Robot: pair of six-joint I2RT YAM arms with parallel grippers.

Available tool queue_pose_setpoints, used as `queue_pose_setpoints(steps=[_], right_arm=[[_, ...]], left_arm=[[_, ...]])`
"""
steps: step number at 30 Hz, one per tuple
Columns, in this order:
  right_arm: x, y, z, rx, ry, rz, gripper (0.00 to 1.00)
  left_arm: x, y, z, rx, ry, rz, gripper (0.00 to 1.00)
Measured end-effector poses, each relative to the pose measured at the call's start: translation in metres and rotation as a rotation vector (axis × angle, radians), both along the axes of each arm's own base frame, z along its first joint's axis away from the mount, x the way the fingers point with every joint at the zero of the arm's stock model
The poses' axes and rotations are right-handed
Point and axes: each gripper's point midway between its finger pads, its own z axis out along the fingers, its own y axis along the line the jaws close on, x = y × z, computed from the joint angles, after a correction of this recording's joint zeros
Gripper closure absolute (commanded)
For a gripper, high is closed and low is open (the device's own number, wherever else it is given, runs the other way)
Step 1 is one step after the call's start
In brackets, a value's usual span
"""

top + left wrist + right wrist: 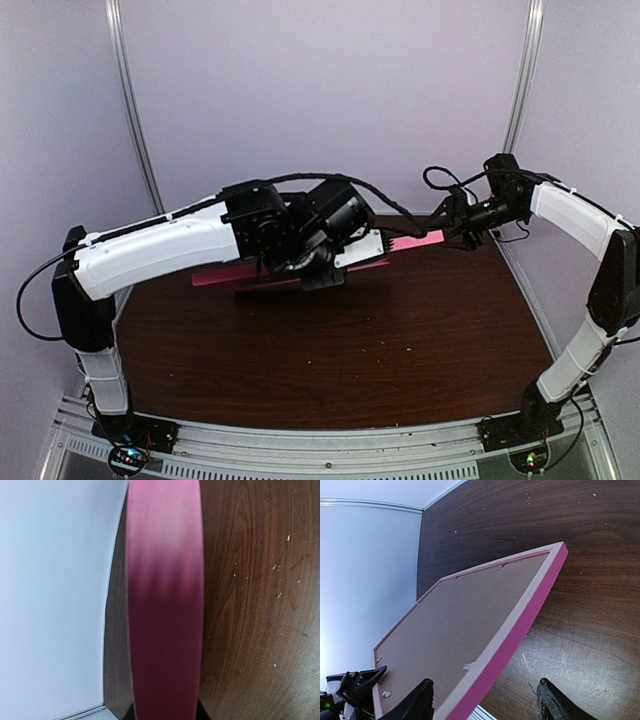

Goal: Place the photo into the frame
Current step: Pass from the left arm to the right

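Gripping with the left tool (305, 268), pinched on the long pink edge of the frame (520, 625), close enough to fill the left wrist view with moulding. Holds the frame tilted off the surface (580, 605), back face turned toward the right wrist camera, probably to give access to the rear. Over at the right tool (485, 702): spread wide, straddling the near edge with a clear gap on the outer side, likely lining up a second grip or a go at the turn clips (466, 667). Shows a plain brown backing board (455, 630) seated inside. No sign of the photo in any view, so loading looks already done. No brand, label or lettering to read.
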Motion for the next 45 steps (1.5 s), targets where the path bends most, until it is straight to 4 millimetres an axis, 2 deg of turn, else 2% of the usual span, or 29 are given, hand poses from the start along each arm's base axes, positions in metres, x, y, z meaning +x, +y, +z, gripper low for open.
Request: queue_pose_setpoints(steps=[5, 10, 19, 25, 27, 32, 36, 41, 45], right_arm=[[0.002, -0.005, 0.001, 0.004, -0.002, -0.012, 0.30], [0.002, -0.011, 0.008, -0.001, -0.025, -0.027, 0.30], [0.000, -0.015, 0.019, -0.010, -0.062, -0.042, 0.30], [0.000, -0.015, 0.018, -0.012, -0.063, -0.044, 0.30], [0.000, -0.016, 0.019, -0.013, -0.067, -0.045, 0.30], [0.001, -0.016, 0.020, -0.015, -0.073, -0.047, 0.30], [0.001, -0.016, 0.022, -0.012, -0.085, -0.045, 0.25], [-0.008, -0.008, 0.044, 0.019, -0.184, -0.004, 0.16], [-0.023, 0.006, 0.069, 0.035, -0.339, 0.077, 0.14]], left_arm=[[0.012, 0.001, 0.040, -0.112, 0.063, 0.036, 1.00], [0.027, 0.017, 0.070, -0.255, 0.167, 0.093, 1.00], [0.063, 0.048, 0.096, -0.466, 0.311, 0.205, 1.00], [0.076, 0.066, 0.116, -0.609, 0.417, 0.240, 1.00], [0.071, 0.067, 0.118, -0.640, 0.469, 0.245, 1.00], [0.038, 0.061, 0.115, -0.633, 0.615, 0.199, 1.00], [0.020, 0.061, 0.115, -0.612, 0.680, 0.165, 1.00], [0.010, 0.065, 0.109, -0.572, 0.712, 0.142, 1.00], [0.007, 0.068, 0.107, -0.541, 0.713, 0.115, 1.00]])
